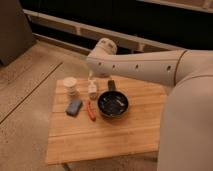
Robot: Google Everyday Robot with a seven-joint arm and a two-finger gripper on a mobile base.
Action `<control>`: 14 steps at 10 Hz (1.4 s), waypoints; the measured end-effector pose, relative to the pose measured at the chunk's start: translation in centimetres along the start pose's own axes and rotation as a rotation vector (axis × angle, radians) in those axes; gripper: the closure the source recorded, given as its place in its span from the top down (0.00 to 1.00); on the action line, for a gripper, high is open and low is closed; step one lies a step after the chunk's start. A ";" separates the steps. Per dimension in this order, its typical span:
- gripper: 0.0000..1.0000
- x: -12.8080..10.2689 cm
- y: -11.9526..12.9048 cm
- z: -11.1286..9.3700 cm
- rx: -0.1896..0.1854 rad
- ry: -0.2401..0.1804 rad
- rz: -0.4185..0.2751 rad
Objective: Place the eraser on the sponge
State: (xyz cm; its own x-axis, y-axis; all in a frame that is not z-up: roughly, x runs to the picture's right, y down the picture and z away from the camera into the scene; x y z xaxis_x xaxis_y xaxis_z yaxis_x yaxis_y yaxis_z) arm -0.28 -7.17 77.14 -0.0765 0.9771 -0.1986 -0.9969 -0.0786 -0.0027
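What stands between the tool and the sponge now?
The small white bottle. The tool hangs between the white cup and the black pan; the blue sponge lies nearer the camera and left of it, the bottle between. The orange-red pen lies beside that path.

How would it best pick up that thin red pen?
Probably at its middle, from straight above, closing across the thin width: the pen lies flat on the table between sponge and pan, leaving little room sideways. The claw hangs over the table's back, near the cup.
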 end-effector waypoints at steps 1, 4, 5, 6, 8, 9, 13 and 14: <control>0.65 -0.5 -0.6 0.1 0.004 -0.001 -0.016; 0.65 -2.0 -0.5 0.4 -0.048 -0.018 -0.192; 0.65 -2.4 -0.2 0.5 -0.076 -0.027 -0.251; 0.65 -2.8 0.3 0.9 -0.117 -0.036 -0.312; 0.65 -3.9 -0.8 2.0 -0.154 -0.043 -0.341; 0.65 -4.6 -2.2 2.9 -0.153 -0.040 -0.324; 0.65 -6.3 -9.5 7.8 -0.040 0.029 -0.108; 0.65 -6.1 -9.6 8.8 -0.027 0.055 -0.068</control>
State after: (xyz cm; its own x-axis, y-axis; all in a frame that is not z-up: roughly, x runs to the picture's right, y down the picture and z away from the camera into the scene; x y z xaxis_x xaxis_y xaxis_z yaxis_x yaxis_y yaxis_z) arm 9.61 -10.63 87.02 -0.0071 0.9680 -0.2508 -0.9989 -0.0187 -0.0439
